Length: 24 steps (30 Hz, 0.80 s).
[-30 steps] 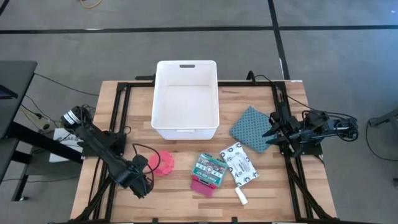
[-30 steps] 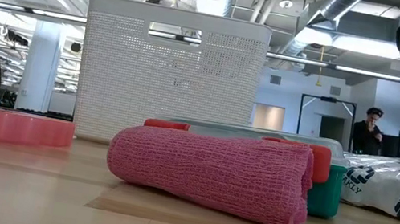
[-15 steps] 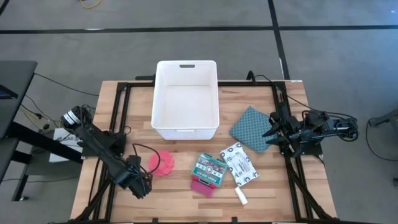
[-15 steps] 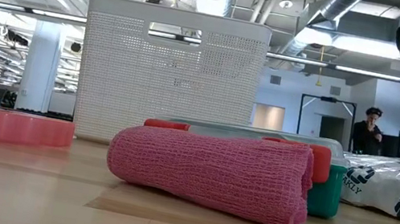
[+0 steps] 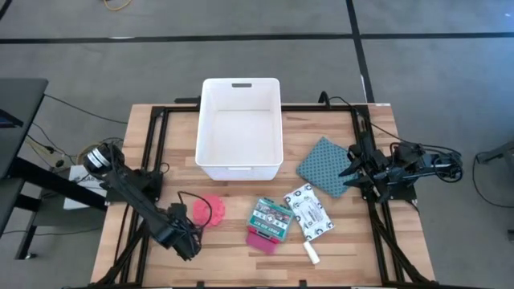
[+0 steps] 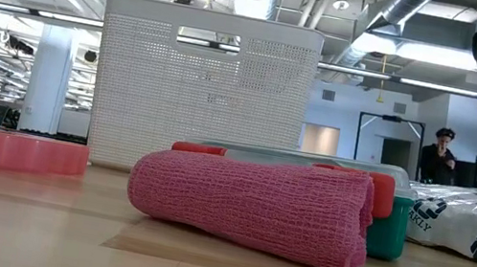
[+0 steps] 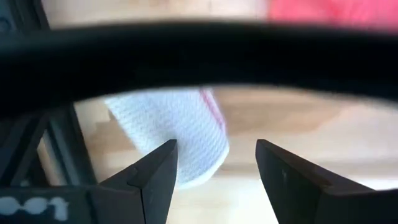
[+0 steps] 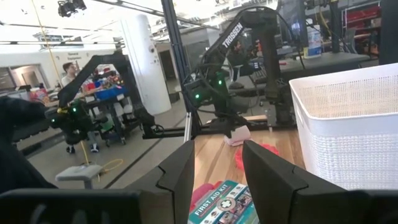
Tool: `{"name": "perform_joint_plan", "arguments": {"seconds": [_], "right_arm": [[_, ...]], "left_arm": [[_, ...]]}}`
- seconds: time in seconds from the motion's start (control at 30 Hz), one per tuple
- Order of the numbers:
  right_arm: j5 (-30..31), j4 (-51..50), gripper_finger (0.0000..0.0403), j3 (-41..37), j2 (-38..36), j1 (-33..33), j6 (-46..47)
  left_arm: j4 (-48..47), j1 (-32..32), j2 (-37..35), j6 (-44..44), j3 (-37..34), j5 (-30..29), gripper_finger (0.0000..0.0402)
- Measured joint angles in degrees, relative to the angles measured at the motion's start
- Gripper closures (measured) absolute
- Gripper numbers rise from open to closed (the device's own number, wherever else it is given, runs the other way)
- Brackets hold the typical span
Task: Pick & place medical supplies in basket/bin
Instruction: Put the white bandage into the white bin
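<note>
1. The left gripper [image 5: 183, 238] is low over the near left part of the wooden table [image 5: 337, 249], just beside the pink spiky disc [image 5: 208, 211].
2. In the left wrist view its two dark fingers [image 7: 155, 177] are spread apart with nothing between them. Past them you can see a white cloth-like piece and a bit of pink.
3. The pink spiky disc lies flat on the table, in front of the white bin [image 5: 239, 128] and a little to its left.
4. The white bin sits at the far middle of the table. The handle slot is at its far end.
5. The teal-green packet [image 5: 270, 217] lies near the front middle of the table. The magenta piece [image 5: 261, 240] lies against its near edge.
6. The white pouch with black marks [image 5: 309, 212] lies just to the right of the packet. A small white roll [image 5: 310, 254] lies near the pouch's front corner.
7. The right gripper [image 5: 351, 171] waits at the right edge of the table, beside the teal dotted cloth [image 5: 323, 165]. In the right wrist view its fingers [image 8: 180, 177] are apart and hold nothing.
8. From table height, the magenta piece [image 6: 251, 204] fills the front, with the bin [image 6: 201, 93] standing behind it.
</note>
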Motion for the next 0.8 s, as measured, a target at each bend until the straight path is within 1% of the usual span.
{"name": "perform_joint_plan", "arguments": {"seconds": [0.1,0.2,0.3,0.43,0.47,0.67,0.8], "right_arm": [[0.01,0.00,0.0273,0.01,0.01,0.00,0.00],[0.00,-0.04,0.0273,0.01,0.01,-0.01,0.00],[-0.01,-0.02,0.0273,0.00,0.01,0.00,0.00],[0.01,-0.01,0.0273,0.01,0.01,0.00,0.00],[0.01,-0.01,0.0273,0.01,0.01,-0.01,0.00],[-0.01,-0.02,0.0273,0.01,0.01,0.01,0.00],[0.01,-0.02,0.0273,0.01,0.01,0.01,0.00]], "left_arm": [[-0.84,0.13,0.99,1.19,-0.02,5.04,0.0193],[-1.07,0.13,0.88,-0.54,0.03,5.86,0.0193],[-1.04,-0.29,0.91,-2.55,0.03,4.75,0.0193],[-0.81,-2.02,2.05,-8.12,-0.72,-0.33,0.0193],[-0.49,-2.46,2.53,-9.38,-1.01,-0.26,0.0193],[2.23,-4.88,6.58,-11.24,-1.97,8.34,0.0193],[5.26,-5.73,8.41,-12.22,-2.57,7.79,0.0193]]}}
